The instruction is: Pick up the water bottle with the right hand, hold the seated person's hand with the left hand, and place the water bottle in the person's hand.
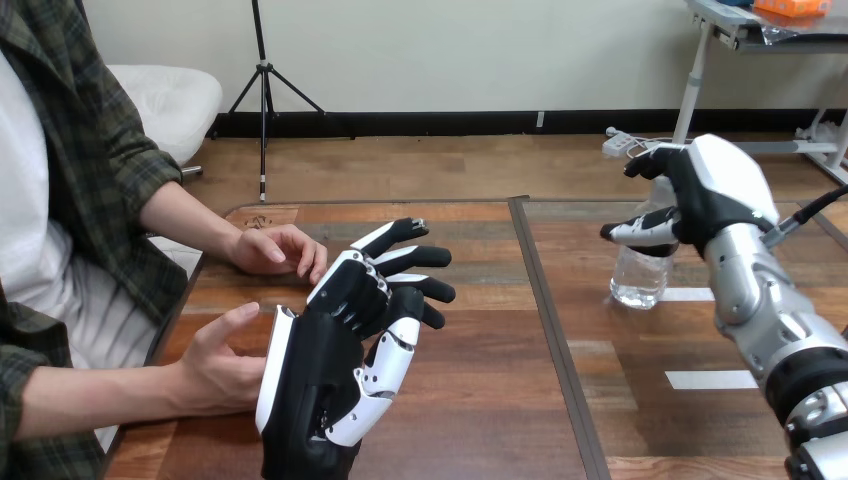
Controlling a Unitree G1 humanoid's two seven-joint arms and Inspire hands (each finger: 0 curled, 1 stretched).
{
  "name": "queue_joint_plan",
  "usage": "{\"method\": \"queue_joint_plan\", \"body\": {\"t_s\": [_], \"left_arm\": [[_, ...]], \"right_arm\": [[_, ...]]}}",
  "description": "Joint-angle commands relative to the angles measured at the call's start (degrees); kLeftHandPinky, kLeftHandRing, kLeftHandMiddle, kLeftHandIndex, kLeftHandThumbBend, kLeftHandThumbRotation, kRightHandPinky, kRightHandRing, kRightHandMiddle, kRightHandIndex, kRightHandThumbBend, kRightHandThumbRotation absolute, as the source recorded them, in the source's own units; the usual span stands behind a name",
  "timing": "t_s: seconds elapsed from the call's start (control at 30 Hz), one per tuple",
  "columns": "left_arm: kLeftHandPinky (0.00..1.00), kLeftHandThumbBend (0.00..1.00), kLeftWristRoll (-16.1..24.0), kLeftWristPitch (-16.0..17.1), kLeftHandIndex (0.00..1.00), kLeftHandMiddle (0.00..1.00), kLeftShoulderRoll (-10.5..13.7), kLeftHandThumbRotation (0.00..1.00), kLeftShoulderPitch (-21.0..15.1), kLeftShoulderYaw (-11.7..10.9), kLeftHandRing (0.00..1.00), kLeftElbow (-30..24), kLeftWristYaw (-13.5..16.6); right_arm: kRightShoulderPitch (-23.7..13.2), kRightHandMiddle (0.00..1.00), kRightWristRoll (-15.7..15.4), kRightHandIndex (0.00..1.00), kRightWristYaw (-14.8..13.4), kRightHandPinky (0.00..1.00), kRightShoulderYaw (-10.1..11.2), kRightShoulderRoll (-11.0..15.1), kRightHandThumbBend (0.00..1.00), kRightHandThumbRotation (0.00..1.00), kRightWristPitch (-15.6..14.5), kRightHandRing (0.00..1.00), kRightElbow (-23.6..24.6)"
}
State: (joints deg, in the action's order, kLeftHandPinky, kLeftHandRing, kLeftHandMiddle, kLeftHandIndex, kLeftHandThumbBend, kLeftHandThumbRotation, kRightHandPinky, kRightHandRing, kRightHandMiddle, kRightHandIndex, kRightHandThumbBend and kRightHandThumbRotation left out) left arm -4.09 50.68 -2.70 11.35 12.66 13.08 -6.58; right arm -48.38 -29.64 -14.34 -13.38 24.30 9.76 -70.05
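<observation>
Above table (480, 400), right robot hand (715, 188) curled round water bottle (640, 278)

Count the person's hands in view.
2. The far hand rests on the table at the left; the near hand is beside the robot's left hand.

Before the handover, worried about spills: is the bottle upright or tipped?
Upright: the bottle stands on its base on the table, its top hidden behind the right hand.
</observation>
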Motion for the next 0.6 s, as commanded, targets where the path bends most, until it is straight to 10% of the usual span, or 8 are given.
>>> {"method": "queue_joint_plan", "body": {"t_s": [0.0, 0.57], "left_arm": [[0.47, 0.26, 0.2, 0.9, 0.76, 0.68, -1.9, 0.43, -1.9, -0.1, 0.58, -2.2, 0.2], [0.46, 0.25, 0.0, 1.2, 0.75, 0.67, -2.0, 0.43, -2.0, -0.1, 0.58, -1.8, 0.2]], "right_arm": [[-2.3, 0.70, 0.8, 0.63, -0.2, 0.65, 0.2, 0.2, 0.69, 0.00, 0.2, 0.71, -1.0], [-1.2, 0.56, 2.4, 0.51, -1.4, 0.47, 1.2, 0.1, 0.71, 0.00, 1.2, 0.53, 0.2]]}}
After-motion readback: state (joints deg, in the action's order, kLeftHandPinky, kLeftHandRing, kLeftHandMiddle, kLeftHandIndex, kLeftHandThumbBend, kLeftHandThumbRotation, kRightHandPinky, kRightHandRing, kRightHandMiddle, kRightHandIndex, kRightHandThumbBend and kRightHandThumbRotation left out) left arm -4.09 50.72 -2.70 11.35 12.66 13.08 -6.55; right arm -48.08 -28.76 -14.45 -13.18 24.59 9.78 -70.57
